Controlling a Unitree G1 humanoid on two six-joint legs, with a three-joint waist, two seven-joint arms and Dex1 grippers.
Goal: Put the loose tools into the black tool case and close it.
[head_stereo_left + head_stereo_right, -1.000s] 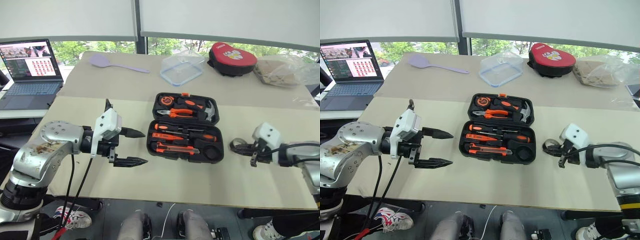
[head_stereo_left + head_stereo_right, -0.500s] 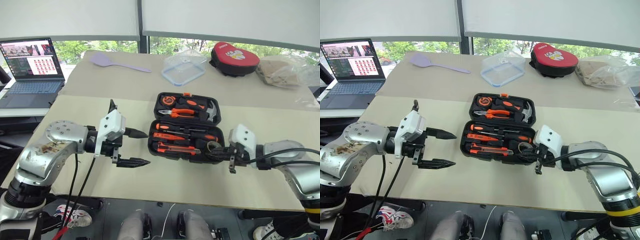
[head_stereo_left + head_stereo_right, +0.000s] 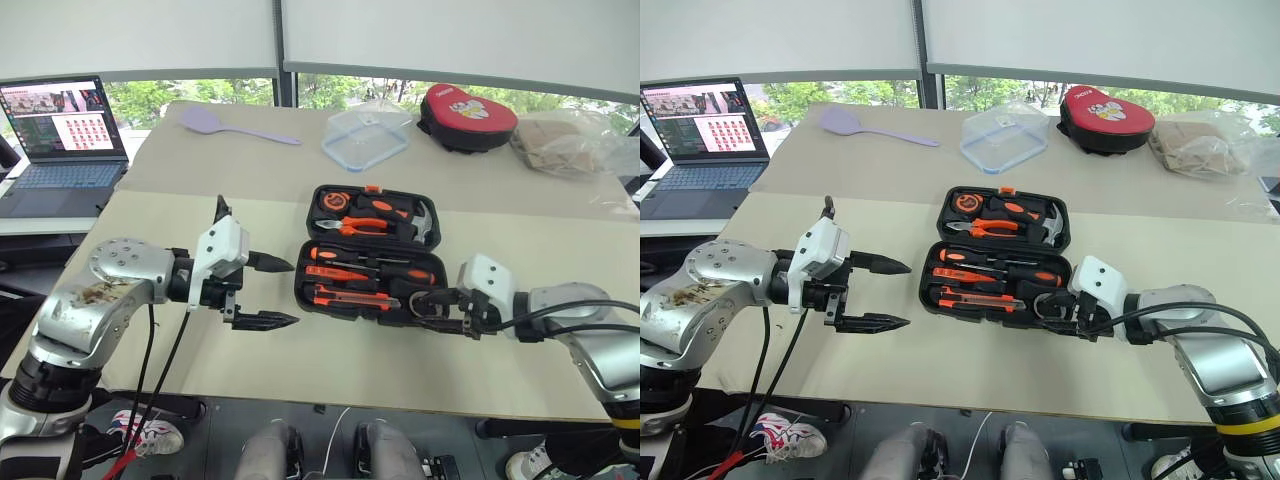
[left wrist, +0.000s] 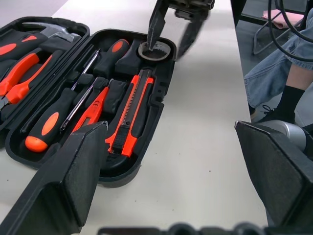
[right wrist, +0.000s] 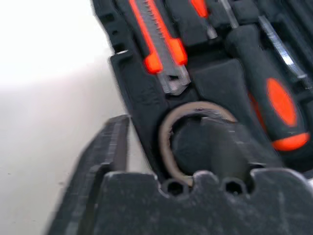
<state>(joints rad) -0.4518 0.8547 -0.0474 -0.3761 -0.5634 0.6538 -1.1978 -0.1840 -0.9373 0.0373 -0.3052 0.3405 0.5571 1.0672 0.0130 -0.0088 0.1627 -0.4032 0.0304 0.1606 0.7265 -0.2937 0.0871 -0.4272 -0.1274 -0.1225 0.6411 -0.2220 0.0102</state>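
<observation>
Releasing: I have the right gripper [image 3: 1052, 310] at the near right corner of the black tool case [image 3: 998, 262], fingers parted astride the small grey tape roll [image 4: 155, 50], which sits in its round slot.
Left gripper [image 3: 270, 292]: spread wide, empty, hovering left of the case; I judge it is parked clear of the lid.
Case contents: screwdrivers [image 3: 372, 271] and utility knife [image 3: 350, 295] lie in the front half; pliers [image 3: 365, 227] and hammer in the lid half.
Remaining: I judge closing is next.
</observation>
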